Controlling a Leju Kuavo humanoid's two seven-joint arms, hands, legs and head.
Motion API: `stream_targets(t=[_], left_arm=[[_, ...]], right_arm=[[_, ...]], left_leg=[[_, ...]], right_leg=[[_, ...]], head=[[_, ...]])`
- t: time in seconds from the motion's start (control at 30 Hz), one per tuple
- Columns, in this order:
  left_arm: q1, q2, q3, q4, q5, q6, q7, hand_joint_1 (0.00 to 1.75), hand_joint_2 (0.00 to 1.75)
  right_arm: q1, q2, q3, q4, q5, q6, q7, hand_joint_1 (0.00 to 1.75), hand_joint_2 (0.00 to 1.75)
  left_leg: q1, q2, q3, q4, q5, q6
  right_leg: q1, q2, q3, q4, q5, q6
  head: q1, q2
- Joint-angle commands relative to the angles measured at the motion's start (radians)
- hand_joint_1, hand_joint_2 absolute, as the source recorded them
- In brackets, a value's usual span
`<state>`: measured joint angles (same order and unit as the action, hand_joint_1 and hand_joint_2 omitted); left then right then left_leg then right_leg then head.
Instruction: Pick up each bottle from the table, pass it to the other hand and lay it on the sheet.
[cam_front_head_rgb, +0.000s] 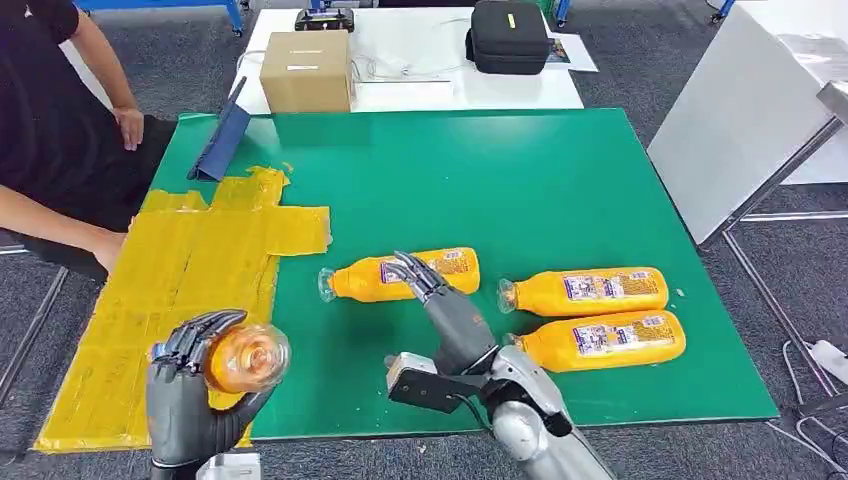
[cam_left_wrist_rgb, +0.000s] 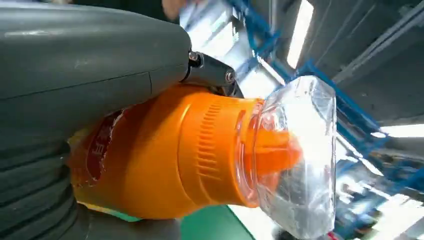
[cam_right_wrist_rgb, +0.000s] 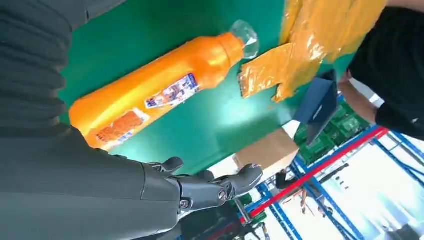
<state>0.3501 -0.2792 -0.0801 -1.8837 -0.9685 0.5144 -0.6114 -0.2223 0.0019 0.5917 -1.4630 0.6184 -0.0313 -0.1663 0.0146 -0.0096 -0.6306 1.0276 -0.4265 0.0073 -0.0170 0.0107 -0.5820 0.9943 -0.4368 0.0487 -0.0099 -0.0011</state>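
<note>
The left hand grips a bottle beside the sheet, ready to lay it; the right hand hovers, fingers released, over another bottle.

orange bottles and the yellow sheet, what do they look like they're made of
Orange bottle held in the left hand: probably glossy opaque plastic, judging by the moulded ribs at its neck, with a clear, thin, shiny cap cover. Yellow sheet: seemingly glossy wrinkled tape or film strips, given the creases and glare in the right wrist view.

held bottle orange, raised | three bottles lying on table | yellow sheet left
</note>
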Motion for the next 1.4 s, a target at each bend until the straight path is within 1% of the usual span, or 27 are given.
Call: stream_targets(t=[0.03,0.07,0.13,0.17,0.23,0.3,0.33,0.43,0.53,0.57,0.7,0.73,0.77,0.8,0.83,0.87,0.93,1.03,1.07,1.13,1.17,1.2,1.23,1.27,1.33,1.37,1.4], left_arm=[[-0.141,0.220,-0.099,0.357,-0.602,0.184,0.400,1.75,1.75],[-0.175,0.291,-0.145,0.419,-0.602,0.184,0.472,1.75,1.75],[-0.243,0.381,-0.273,0.551,-0.602,0.183,0.629,1.75,1.75],[-0.297,0.432,-0.362,0.637,-0.602,0.169,0.727,1.75,1.75],[-0.297,0.432,-0.362,0.637,-0.602,0.169,0.727,1.75,1.75],[-0.319,0.434,-0.381,0.703,-0.602,0.175,0.744,1.75,1.75],[-0.350,0.451,-0.424,0.741,-0.602,0.140,0.793,1.75,1.75],[-0.378,0.416,-0.363,0.865,-0.602,0.144,0.739,1.75,1.75],[-0.403,0.395,-0.315,0.969,-0.602,0.127,0.700,1.75,1.75],[-0.411,0.389,-0.302,0.995,-0.602,0.119,0.690,1.75,1.75],[-0.421,0.370,-0.261,1.059,-0.602,0.119,0.659,1.75,1.75],[-0.423,0.363,-0.238,1.081,-0.600,0.114,0.652,1.75,1.75],[-0.423,0.364,-0.236,1.083,-0.600,0.116,0.649,0.96,1.75],[-0.432,0.362,-0.212,1.120,-0.602,0.115,0.629,0.00,1.75],[-0.449,0.377,-0.231,1.168,-0.602,0.158,0.647,0.00,1.75],[-0.468,0.386,-0.250,1.210,-0.602,0.175,0.685,0.00,0.00],[-0.478,0.385,-0.244,1.231,-0.602,0.184,0.678,0.00,0.00],[-0.482,0.385,-0.243,1.235,-0.602,0.184,0.676,0.00,0.00],[-0.482,0.382,-0.243,1.234,-0.602,0.184,0.676,0.00,0.00],[-0.482,0.382,-0.243,1.234,-0.602,0.184,0.676,0.00,0.00],[-0.482,0.382,-0.243,1.234,-0.602,0.184,0.676,0.00,0.00],[-0.482,0.382,-0.243,1.234,-0.602,0.184,0.676,0.00,0.00],[-0.482,0.382,-0.243,1.234,-0.602,0.184,0.676,0.00,0.00],[-0.482,0.382,-0.243,1.234,-0.602,0.184,0.676,0.00,0.00],[-0.482,0.382,-0.243,1.234,-0.602,0.184,0.676,0.00,0.00],[-0.482,0.382,-0.243,1.234,-0.602,0.184,0.676,0.00,0.00],[-0.482,0.382,-0.243,1.234,-0.602,0.184,0.676,0.00,0.00]], right_arm=[[-0.179,-0.062,-0.019,0.164,-0.073,0.056,0.004,0.00,1.75],[-0.204,-0.059,-0.018,0.189,-0.080,0.062,0.003,0.00,1.75],[-0.243,-0.053,-0.007,0.229,-0.090,0.071,0.002,0.00,1.75],[-0.277,-0.042,0.001,0.266,-0.096,0.082,0.003,0.00,1.75],[-0.277,-0.042,0.001,0.266,-0.096,0.082,0.003,0.00,1.75],[-0.298,-0.029,0.010,0.295,-0.098,0.085,0.003,0.00,1.75],[-0.325,-0.018,0.024,0.320,-0.100,0.090,0.005,0.00,1.75],[-0.363,0.007,0.046,0.362,-0.108,0.093,0.007,0.00,1.75],[-0.382,0.021,0.062,0.386,-0.113,0.095,0.008,0.00,1.75],[-0.386,0.024,0.064,0.391,-0.117,0.097,0.008,0.00,1.75],[-0.378,0.007,0.069,0.401,-0.125,0.098,0.008,0.00,1.75],[-0.380,0.001,0.070,0.407,-0.127,0.099,0.008,0.00,1.75],[-0.381,-0.001,0.069,0.408,-0.129,0.099,0.007,0.00,1.75],[-0.386,-0.003,0.071,0.423,-0.129,0.100,0.007,0.00,1.75],[-0.396,0.002,0.074,0.449,-0.132,0.104,0.003,0.00,1.75],[-0.407,0.007,0.075,0.470,-0.132,0.104,0.002,0.00,1.75],[-0.413,0.011,0.076,0.480,-0.133,0.103,0.000,0.00,1.75],[-0.416,0.013,0.076,0.483,-0.133,0.103,0.000,0.00,1.75],[-0.416,0.013,0.076,0.482,-0.133,0.103,0.000,0.00,1.75],[-0.416,0.013,0.076,0.482,-0.133,0.103,0.000,0.00,1.75],[-0.416,0.013,0.076,0.482,-0.133,0.103,0.000,0.00,1.75],[-0.416,0.013,0.076,0.482,-0.133,0.103,0.000,0.00,1.75],[-0.416,0.013,0.076,0.482,-0.133,0.103,0.000,0.00,1.75],[-0.416,0.013,0.076,0.482,-0.133,0.103,0.000,0.00,1.75],[-0.416,0.013,0.076,0.482,-0.133,0.103,0.000,0.00,1.75],[-0.416,0.013,0.076,0.482,-0.133,0.103,0.000,0.00,1.75],[-0.416,0.013,0.076,0.482,-0.133,0.103,0.000,0.00,1.75]], left_leg=[[0.000,0.000,0.008,-0.007,0.003,0.000],[0.000,0.001,0.006,-0.004,0.002,0.001],[0.000,0.002,0.010,-0.009,0.004,0.000],[0.000,0.001,0.007,-0.006,0.003,0.001],[-0.001,-0.002,0.005,-0.005,0.004,0.000],[0.000,0.000,0.007,-0.006,0.004,-0.001],[0.000,0.001,0.008,-0.005,0.004,-0.001],[0.000,0.002,0.003,-0.002,0.003,0.000],[0.000,0.005,0.008,-0.004,0.003,0.000],[0.001,0.002,0.004,-0.002,0.003,0.000],[0.000,-0.002,0.005,-0.003,0.005,0.000],[0.001,-0.001,0.006,-0.004,0.004,0.000],[0.000,-0.004,0.005,-0.003,0.004,0.000],[0.000,-0.002,0.008,-0.004,0.004,0.000],[0.000,-0.004,0.009,-0.003,0.004,0.000],[0.001,-0.001,0.011,-0.003,0.004,0.000],[0.000,0.000,0.013,-0.005,0.005,-0.001],[-0.001,-0.005,0.018,-0.004,0.004,-0.002],[0.000,-0.003,0.017,-0.005,0.005,-0.002],[-0.001,-0.005,0.018,-0.006,0.005,-0.003],[-0.001,-0.008,0.020,-0.004,0.002,-0.003],[-0.001,-0.006,0.016,-0.006,0.004,-0.003],[-0.001,-0.009,0.023,-0.004,-0.001,-0.001],[-0.001,-0.006,0.017,-0.005,0.003,-0.002],[-0.002,-0.011,0.027,-0.003,-0.001,-0.001],[-0.001,-0.008,0.022,-0.003,0.001,-0.001],[-0.002,-0.009,0.024,-0.003,0.001,-0.002]], right_leg=[[0.001,-0.002,0.008,-0.006,0.002,-0.004],[0.000,-0.001,0.006,-0.004,0.001,-0.003],[0.001,-0.002,0.009,-0.007,0.004,-0.005],[0.001,-0.002,0.007,-0.005,0.002,-0.004],[0.000,-0.004,0.005,-0.003,0.002,-0.003],[0.000,-0.002,0.007,-0.003,0.001,-0.004],[0.001,-0.001,0.007,-0.003,0.002,-0.004],[0.000,0.001,0.003,0.000,0.001,-0.001],[0.001,0.003,0.007,-0.002,0.002,-0.003],[0.001,0.001,0.004,-0.001,0.002,-0.002],[0.000,-0.004,0.007,-0.002,0.002,-0.003],[0.001,-0.003,0.008,-0.003,0.003,-0.003],[0.000,-0.005,0.008,-0.001,0.001,-0.002],[0.001,-0.004,0.009,-0.002,0.002,-0.002],[0.000,-0.005,0.012,-0.001,0.001,-0.002],[0.001,-0.003,0.012,-0.002,0.002,-0.003],[0.000,-0.001,0.014,-0.002,0.003,-0.003],[0.000,-0.004,0.020,0.001,0.001,-0.002],[0.000,-0.002,0.019,0.000,0.003,-0.004],[0.000,-0.005,0.016,0.000,0.002,-0.005],[0.000,-0.007,0.013,0.003,-0.003,-0.004],[0.000,-0.005,0.008,0.001,-0.001,-0.004],[-0.001,-0.008,0.016,0.003,-0.015,-0.005],[0.000,-0.006,0.010,0.002,-0.009,-0.005],[-0.001,-0.009,0.020,0.005,-0.015,-0.005],[0.000,-0.007,0.015,0.004,-0.012,-0.005],[-0.001,-0.008,0.017,0.004,-0.013,-0.005]], head=[[0.000,0.000],[0.000,0.000],[0.000,0.000],[0.001,0.000],[0.002,0.000],[0.000,0.000],[0.000,0.000],[0.001,0.000],[0.000,0.000],[0.000,0.000],[0.000,0.000],[0.001,0.000],[0.000,0.000],[0.000,0.000],[0.000,0.000],[0.000,0.000],[0.000,0.000],[0.000,0.000],[0.000,0.000],[0.000,0.000],[0.000,0.000],[0.000,0.000],[0.000,0.000],[0.000,0.000],[0.000,0.000],[0.000,0.000],[0.000,0.000]])
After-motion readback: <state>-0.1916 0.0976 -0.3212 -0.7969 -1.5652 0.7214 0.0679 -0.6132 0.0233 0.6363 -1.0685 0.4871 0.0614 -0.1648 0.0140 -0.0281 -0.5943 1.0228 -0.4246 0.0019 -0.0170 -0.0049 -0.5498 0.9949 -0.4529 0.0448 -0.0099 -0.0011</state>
